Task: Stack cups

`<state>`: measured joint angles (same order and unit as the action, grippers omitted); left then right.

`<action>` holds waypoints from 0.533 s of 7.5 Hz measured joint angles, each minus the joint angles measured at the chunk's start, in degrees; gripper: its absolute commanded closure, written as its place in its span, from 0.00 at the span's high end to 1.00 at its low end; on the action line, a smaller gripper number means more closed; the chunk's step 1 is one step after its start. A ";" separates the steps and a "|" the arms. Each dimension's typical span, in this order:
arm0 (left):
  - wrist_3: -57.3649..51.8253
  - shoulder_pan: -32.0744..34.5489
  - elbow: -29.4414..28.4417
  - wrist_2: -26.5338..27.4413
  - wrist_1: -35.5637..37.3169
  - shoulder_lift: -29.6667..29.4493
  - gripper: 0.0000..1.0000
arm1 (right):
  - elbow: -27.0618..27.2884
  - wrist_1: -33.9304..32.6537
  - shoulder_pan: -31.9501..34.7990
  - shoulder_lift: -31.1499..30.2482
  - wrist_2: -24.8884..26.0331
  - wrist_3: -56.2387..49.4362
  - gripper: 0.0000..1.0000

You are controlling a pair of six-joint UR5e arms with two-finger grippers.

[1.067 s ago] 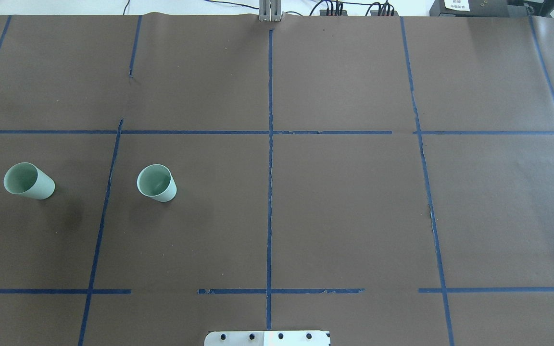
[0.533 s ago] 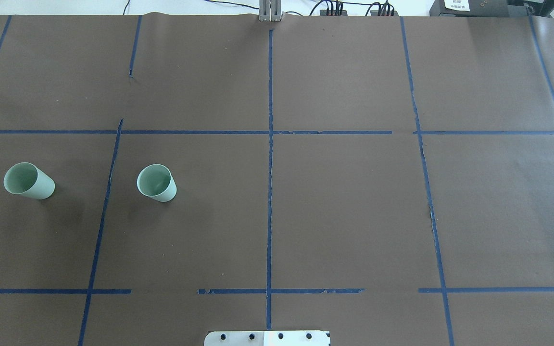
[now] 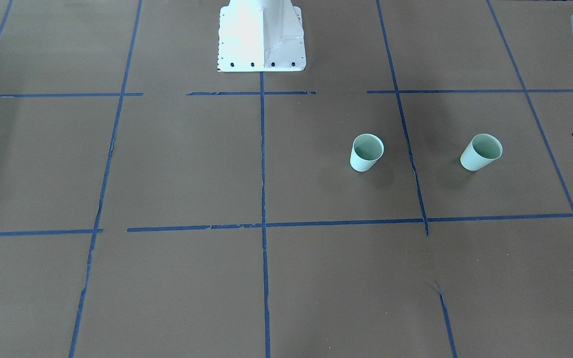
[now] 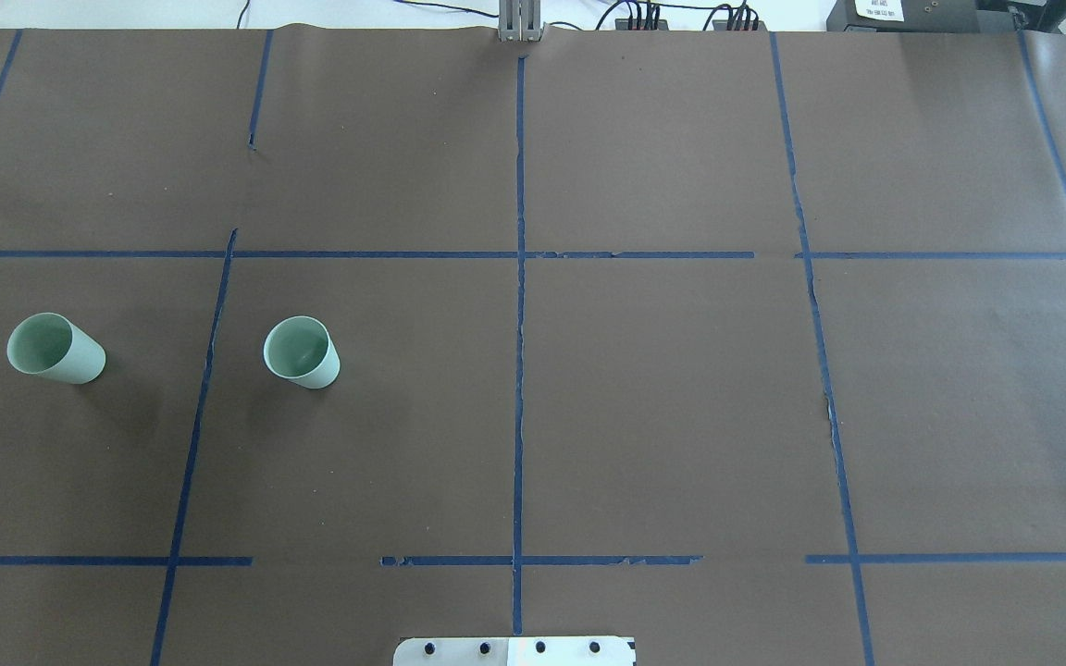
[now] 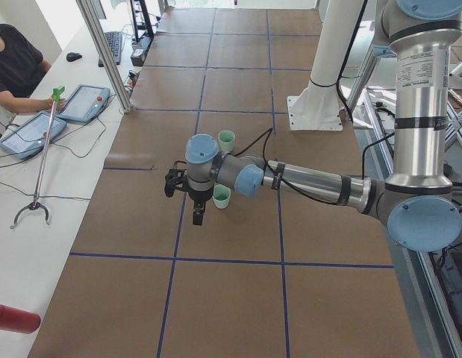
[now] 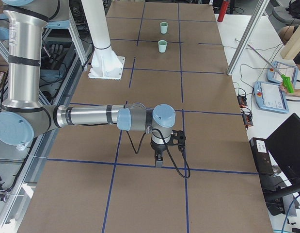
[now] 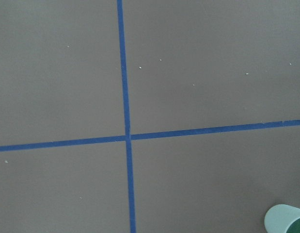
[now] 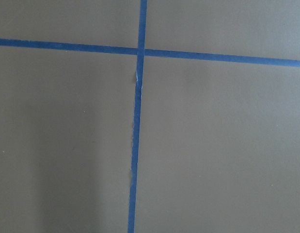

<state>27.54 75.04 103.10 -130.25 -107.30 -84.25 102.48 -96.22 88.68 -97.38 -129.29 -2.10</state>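
Two pale mint-green cups stand upright and apart on the brown table, on my left side. The outer cup (image 4: 55,348) also shows in the front-facing view (image 3: 481,151). The inner cup (image 4: 302,351) shows there too (image 3: 366,152). My left gripper (image 5: 197,216) hangs above the table close to the outer cup (image 5: 222,196); I cannot tell if it is open. The left wrist view catches one cup's rim (image 7: 285,221) at its lower right corner. My right gripper (image 6: 159,160) hangs over the table's far right part; I cannot tell its state.
Blue tape lines (image 4: 519,277) divide the brown paper into squares. The white robot pedestal (image 3: 260,35) stands at the table's near middle edge. Tablets (image 5: 85,102) and a grabber stick (image 5: 40,156) lie on the operators' side table. A person (image 5: 14,67) sits there.
The cups have not moved. A faint shadow on the table near the outer cup has faded.
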 measured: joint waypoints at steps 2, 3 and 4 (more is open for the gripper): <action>12.04 -6.49 -2.03 0.08 -10.34 2.38 1.00 | 0.00 0.00 0.00 0.00 0.00 -0.01 1.00; 15.07 -8.67 -2.89 0.06 -11.75 1.94 1.00 | 0.00 0.00 0.00 0.00 0.00 -0.01 1.00; 16.45 -10.00 -4.11 0.03 -12.24 0.65 1.00 | 0.00 0.03 0.00 0.00 0.00 -0.01 1.00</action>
<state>44.00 65.04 98.98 -130.22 -119.55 -83.60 102.48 -96.18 88.68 -97.38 -129.29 -2.11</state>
